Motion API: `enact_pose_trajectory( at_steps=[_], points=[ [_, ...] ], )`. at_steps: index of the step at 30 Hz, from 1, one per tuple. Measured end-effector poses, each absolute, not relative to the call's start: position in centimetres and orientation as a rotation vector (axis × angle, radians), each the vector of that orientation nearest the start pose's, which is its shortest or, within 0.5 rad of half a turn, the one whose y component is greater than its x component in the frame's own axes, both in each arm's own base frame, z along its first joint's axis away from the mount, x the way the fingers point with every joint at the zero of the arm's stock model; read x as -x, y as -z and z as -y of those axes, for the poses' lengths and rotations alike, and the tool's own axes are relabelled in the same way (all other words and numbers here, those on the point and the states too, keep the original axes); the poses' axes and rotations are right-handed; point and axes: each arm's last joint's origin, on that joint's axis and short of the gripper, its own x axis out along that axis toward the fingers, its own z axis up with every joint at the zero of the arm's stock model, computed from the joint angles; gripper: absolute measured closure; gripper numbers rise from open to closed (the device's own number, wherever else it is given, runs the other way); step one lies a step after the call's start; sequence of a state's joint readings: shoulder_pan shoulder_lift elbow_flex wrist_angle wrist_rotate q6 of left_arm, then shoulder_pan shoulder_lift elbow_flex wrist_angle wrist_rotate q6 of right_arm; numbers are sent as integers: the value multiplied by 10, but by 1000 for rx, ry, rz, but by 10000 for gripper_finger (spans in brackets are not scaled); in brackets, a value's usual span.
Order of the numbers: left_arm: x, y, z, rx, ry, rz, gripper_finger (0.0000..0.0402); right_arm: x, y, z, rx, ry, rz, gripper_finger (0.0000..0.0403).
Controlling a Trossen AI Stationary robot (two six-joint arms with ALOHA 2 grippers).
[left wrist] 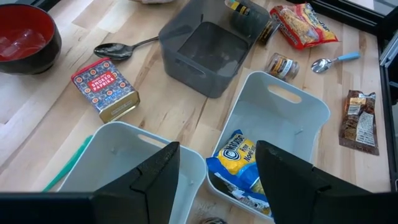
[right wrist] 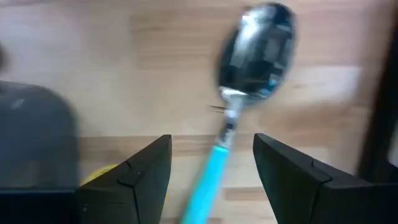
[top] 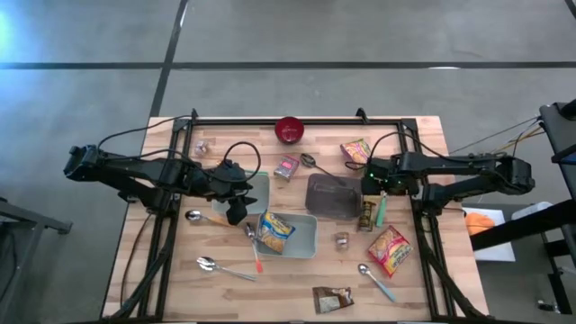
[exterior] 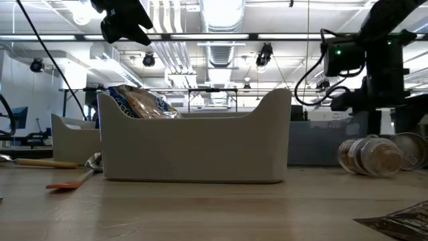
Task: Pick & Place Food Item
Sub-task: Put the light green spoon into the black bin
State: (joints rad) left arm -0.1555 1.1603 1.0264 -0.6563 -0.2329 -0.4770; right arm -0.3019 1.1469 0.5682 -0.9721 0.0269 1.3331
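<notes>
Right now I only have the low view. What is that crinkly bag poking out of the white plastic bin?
Observer: A blue and yellow snack bag, at one end of the white plastic bin. Nothing else is in it.
Operator: Where is the right end effector?
Observer: The right end effector is open beside the dark grey plastic bin. A teal-handled metal spoon shows beyond its fingers, ungripped.
Operator: And the left one?
Observer: The left end effector is open and empty, above where that bin meets a second white bin.
</notes>
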Motion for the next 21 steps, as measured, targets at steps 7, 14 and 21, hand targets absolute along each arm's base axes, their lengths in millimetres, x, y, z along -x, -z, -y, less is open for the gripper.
enact_pose_trajectory(
  at_steps=[7, 14, 21],
  points=[
    [-231, -304, 29, 303, -256, -738, 189, -140, -157, 45, -1240, 1293, -1157, 179],
    [-231, -304, 29, 302, -258, -738, 189, -134, -142, 43, -1255, 1322, -1129, 179],
    [-231, -304, 29, 303, -258, -737, 189, -131, -137, 42, -1259, 1336, -1114, 191]
  ],
)
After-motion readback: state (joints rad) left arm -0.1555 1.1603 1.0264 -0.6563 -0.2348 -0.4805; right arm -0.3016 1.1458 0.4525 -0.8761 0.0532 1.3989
